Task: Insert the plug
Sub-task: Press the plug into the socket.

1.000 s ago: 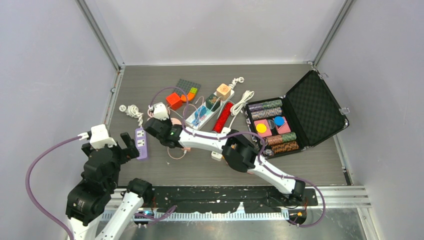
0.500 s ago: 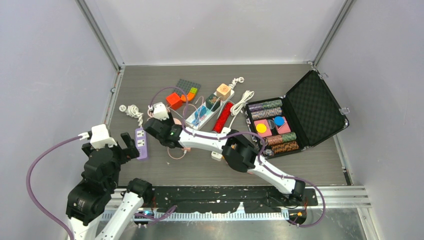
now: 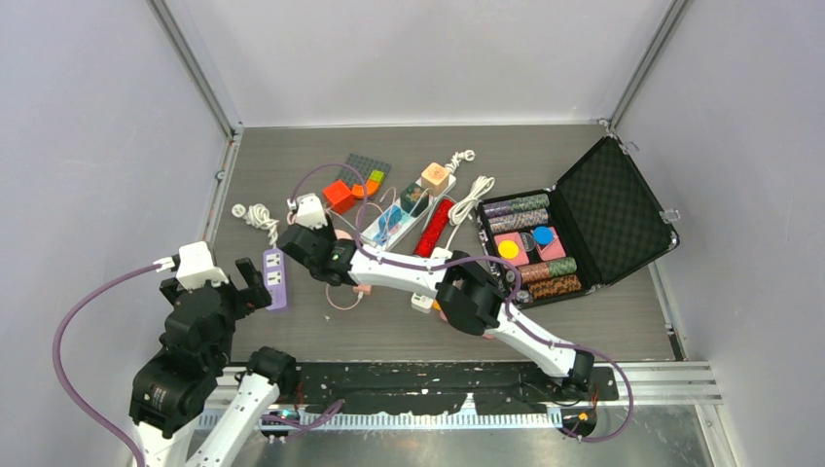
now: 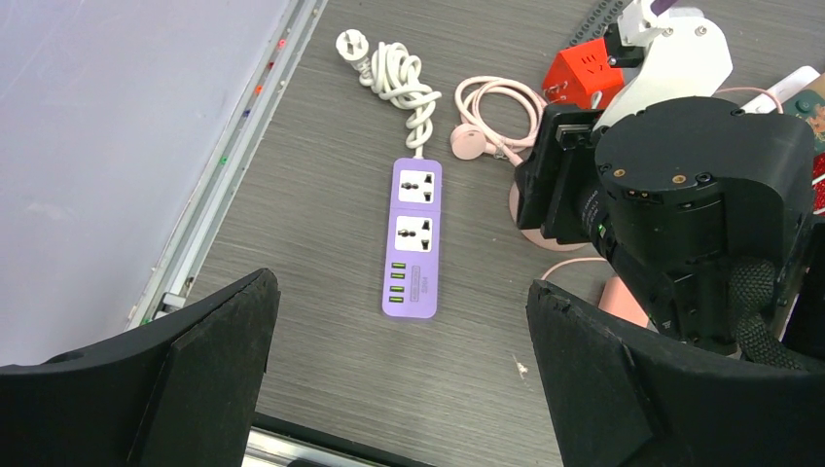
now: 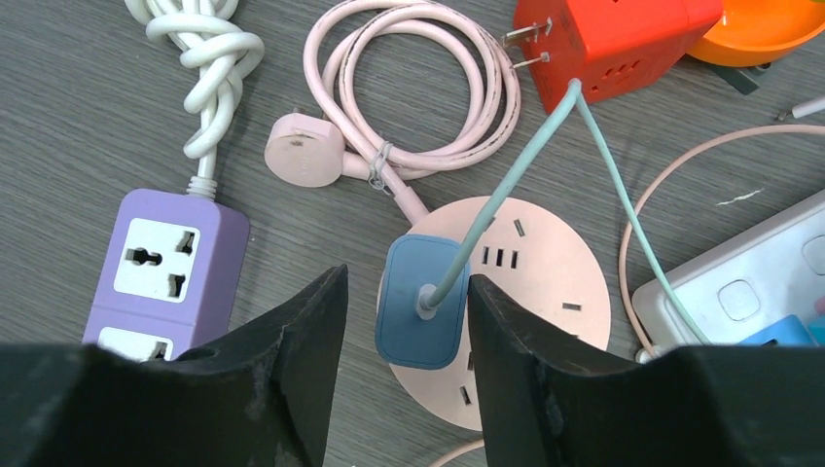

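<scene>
Blue plug [image 5: 420, 313] is sat on round pink socket hub [image 5: 555, 268], with its teal lead run off toward 1 o'clock. It is straddled by right gripper [image 5: 407, 282]: jaws partway apart, gap seen on the 9 o'clock side. Purple strip [image 5: 161, 268] is laid at 9 o'clock. Left gripper [image 4: 401, 287] jaws are spread wide over the counter [image 4: 292, 195].

Blue plug [image 5: 420, 302] hides its own prongs, so how deep it sits in the pink round socket [image 5: 555, 272] cannot be told. Purple power strip [image 5: 165, 258] has its near end hidden behind the right gripper [image 5: 407, 280].
</scene>
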Controlling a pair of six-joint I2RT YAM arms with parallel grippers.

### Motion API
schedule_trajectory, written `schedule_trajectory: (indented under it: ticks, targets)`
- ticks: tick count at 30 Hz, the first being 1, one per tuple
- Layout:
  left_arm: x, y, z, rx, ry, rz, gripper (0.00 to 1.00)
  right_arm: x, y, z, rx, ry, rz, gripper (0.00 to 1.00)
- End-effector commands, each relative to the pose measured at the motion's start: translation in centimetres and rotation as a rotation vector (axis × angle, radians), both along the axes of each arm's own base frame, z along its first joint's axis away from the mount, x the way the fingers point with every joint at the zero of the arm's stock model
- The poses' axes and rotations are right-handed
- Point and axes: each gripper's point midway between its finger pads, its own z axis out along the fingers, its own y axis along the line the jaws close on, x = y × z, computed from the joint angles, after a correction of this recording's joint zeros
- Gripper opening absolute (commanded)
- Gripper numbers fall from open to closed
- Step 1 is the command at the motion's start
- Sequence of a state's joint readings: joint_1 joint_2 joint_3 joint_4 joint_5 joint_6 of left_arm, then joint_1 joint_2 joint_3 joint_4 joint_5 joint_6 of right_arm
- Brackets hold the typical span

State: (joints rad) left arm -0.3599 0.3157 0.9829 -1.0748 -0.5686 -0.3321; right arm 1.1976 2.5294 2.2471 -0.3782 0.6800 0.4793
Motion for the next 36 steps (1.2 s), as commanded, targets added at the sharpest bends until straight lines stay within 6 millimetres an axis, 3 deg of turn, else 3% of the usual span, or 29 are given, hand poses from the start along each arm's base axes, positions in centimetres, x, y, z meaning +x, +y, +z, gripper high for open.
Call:
schedule_trajectory:
  ticks: [1, 5, 13, 18, 25, 36]
  targets:
    - [0.2, 0.3, 0.1, 0.020, -0.005, 0.011, 0.97, 0.5, 0.5, 6.5, 0.131, -0.049, -0.018, 0.48]
    - [0.2, 0.3, 0.1, 0.020, -0.004, 0.013, 0.97, 0.5, 0.5, 5.1, 0.118, -0.015, -0.013, 0.39]
    - [0.1, 0.4, -0.1, 0.025, 0.005, 0.017, 0.97, 0.5, 0.4, 3.4, 0.094, 0.017, -0.009, 0.33]
    - [0.1, 0.5, 0.0, 0.027, 0.005, 0.020, 0.97, 0.6, -0.3, 1.5, 0.040, 0.044, -0.014, 0.07]
    - [0.2, 0.5, -0.2, 0.029, 0.010, 0.023, 0.97, -1.1, -1.8, -4.3, -0.031, 0.155, -0.041, 0.05]
    - [0.3, 0.7, -0.3, 0.039, 0.020, 0.036, 0.97, -4.9, -2.8, -11.4, -0.139, 0.255, -0.019, 0.05]
